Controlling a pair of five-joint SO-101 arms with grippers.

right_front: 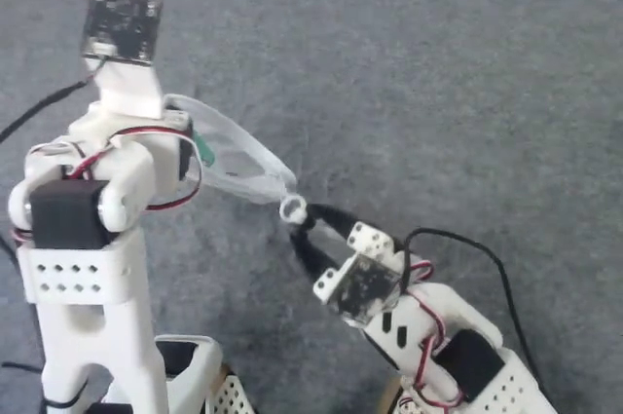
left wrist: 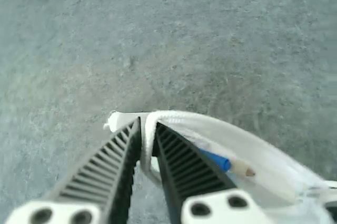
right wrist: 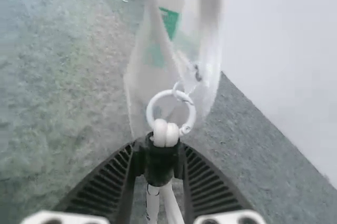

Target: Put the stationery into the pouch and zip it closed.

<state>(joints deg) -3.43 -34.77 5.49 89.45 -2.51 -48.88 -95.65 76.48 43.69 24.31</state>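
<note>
A: Pouch [right_front: 238, 156] looks lifted off the desk [right_front: 458, 83], strung between both hands. Blue pen [left wrist: 216, 159] and pencil [left wrist: 243, 169] are inside.
B: Grips?
A: Left hand [left wrist: 147, 129] clamped tight on the pouch's end seam. Right hand [right wrist: 159, 155] pinched on the zip pull [right wrist: 169, 113], fingers nearly together.
B: So zipping step.
A: Looks it. Can't tell how much zip is left. Next: right draws straight along the zip line, left opens and lets go of the pouch.
</note>
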